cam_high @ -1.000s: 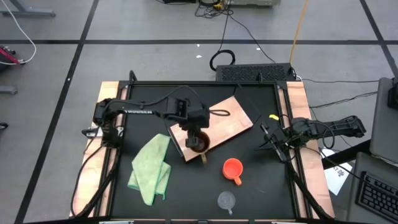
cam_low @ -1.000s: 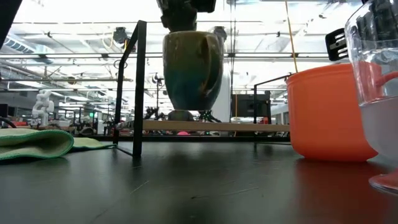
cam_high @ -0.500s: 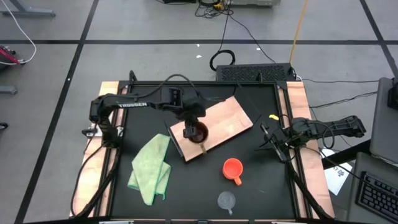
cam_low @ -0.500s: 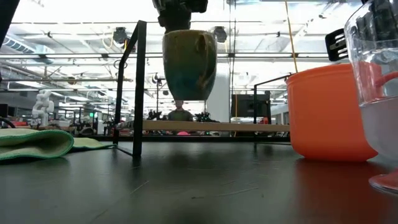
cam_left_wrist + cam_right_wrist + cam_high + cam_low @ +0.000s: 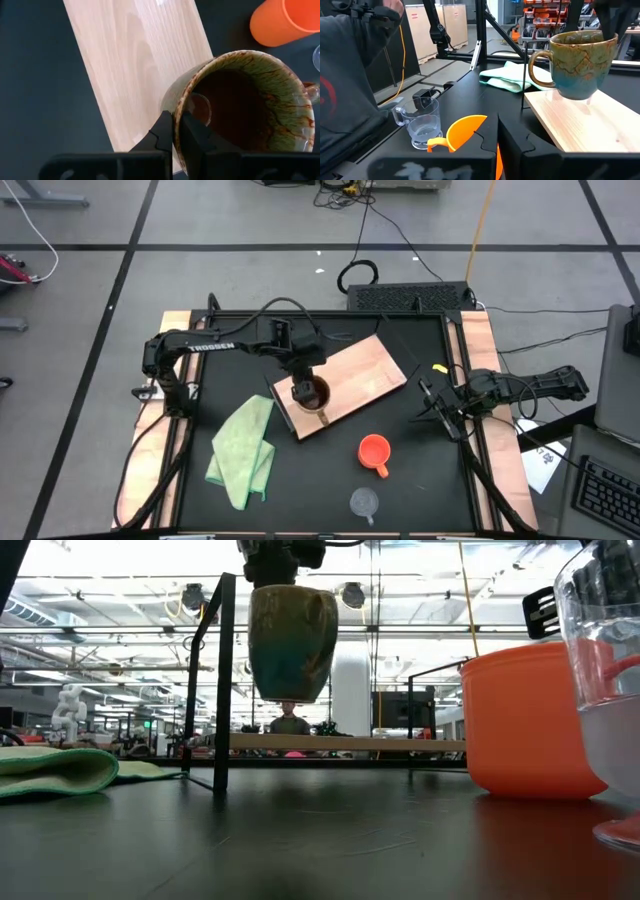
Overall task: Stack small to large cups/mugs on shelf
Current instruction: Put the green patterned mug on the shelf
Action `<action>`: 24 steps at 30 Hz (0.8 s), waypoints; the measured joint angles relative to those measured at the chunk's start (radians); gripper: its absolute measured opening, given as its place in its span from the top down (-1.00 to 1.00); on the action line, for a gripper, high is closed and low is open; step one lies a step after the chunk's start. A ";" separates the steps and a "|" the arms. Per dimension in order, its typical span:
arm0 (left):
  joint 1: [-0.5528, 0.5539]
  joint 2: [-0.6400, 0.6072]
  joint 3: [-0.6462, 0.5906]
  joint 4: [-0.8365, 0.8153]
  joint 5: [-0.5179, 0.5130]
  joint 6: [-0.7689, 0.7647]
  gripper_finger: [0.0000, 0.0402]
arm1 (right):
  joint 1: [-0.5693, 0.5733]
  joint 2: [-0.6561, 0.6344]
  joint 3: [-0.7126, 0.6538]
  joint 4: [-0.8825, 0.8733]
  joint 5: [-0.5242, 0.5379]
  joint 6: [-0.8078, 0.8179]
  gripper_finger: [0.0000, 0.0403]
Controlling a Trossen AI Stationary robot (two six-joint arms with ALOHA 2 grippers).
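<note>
One mug in air: left gripper (image 5: 299,386) pinches rim of brown mug (image 5: 291,640), hanging upright above board (image 5: 345,381), near its front-left corner, not touching. Move needed, I judge: straight down. Orange mug (image 5: 374,450) and glass cup (image 5: 364,502) wait on table near front edge. Right gripper (image 5: 432,406) rests at right edge, fingers pressed together.

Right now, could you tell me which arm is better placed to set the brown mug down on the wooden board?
Left. Its tool is shut on the brown mug's rim, holding it in the air above the wooden board. The right tool waits at the table's right edge, away from the board.
</note>
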 joint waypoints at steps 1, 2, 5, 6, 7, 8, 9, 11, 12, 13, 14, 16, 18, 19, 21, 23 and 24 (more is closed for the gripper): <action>-0.002 0.000 0.000 -0.001 0.000 0.000 0.93 | 0.000 0.000 0.000 0.000 0.000 0.000 1.00; -0.004 0.000 0.000 -0.001 -0.003 -0.002 0.93 | 0.000 0.000 0.000 0.000 0.000 0.000 1.00; -0.011 0.000 0.000 -0.001 -0.026 -0.017 0.93 | 0.000 0.000 0.000 0.000 0.000 0.000 1.00; -0.014 0.000 0.000 -0.001 -0.026 -0.019 0.93 | 0.000 0.000 0.000 0.000 0.000 0.000 1.00; -0.016 0.000 0.000 0.000 -0.027 -0.025 0.93 | 0.000 0.000 0.000 0.000 0.000 0.000 1.00; -0.018 0.000 0.000 0.006 -0.031 -0.031 0.93 | 0.000 0.000 0.000 0.000 0.000 0.000 1.00; -0.021 0.000 -0.005 0.022 -0.035 -0.036 0.93 | 0.000 0.000 0.000 0.000 0.000 0.000 1.00; -0.025 0.000 -0.015 0.044 -0.035 -0.051 0.93 | 0.000 0.000 0.000 0.000 0.000 0.000 1.00; -0.029 0.000 -0.020 0.043 -0.039 -0.059 0.93 | 0.000 0.000 0.000 0.000 0.000 0.000 1.00; -0.031 0.000 -0.025 0.037 -0.047 -0.060 0.93 | 0.000 0.000 0.000 0.000 0.000 0.000 1.00; -0.034 0.000 -0.031 0.030 -0.051 -0.060 0.93 | 0.000 0.000 0.000 0.000 0.000 0.000 1.00; -0.037 0.000 -0.044 0.026 -0.051 -0.061 0.93 | 0.000 0.000 0.000 0.000 0.000 0.000 1.00; -0.039 0.001 -0.058 0.036 -0.054 -0.063 0.93 | 0.000 0.000 0.000 0.000 0.000 0.000 1.00; -0.039 0.001 -0.064 0.038 -0.054 -0.067 0.93 | 0.000 0.000 0.000 0.000 0.000 0.000 1.00; -0.039 0.001 -0.076 0.037 -0.054 -0.073 0.93 | 0.000 0.000 0.000 0.000 0.000 0.000 1.00; -0.039 0.001 -0.088 0.040 -0.055 -0.075 0.93 | 0.000 0.000 0.000 0.000 0.000 0.000 1.00; -0.038 0.001 -0.094 0.044 -0.055 -0.078 0.93 | 0.000 0.000 0.000 0.000 0.000 0.000 1.00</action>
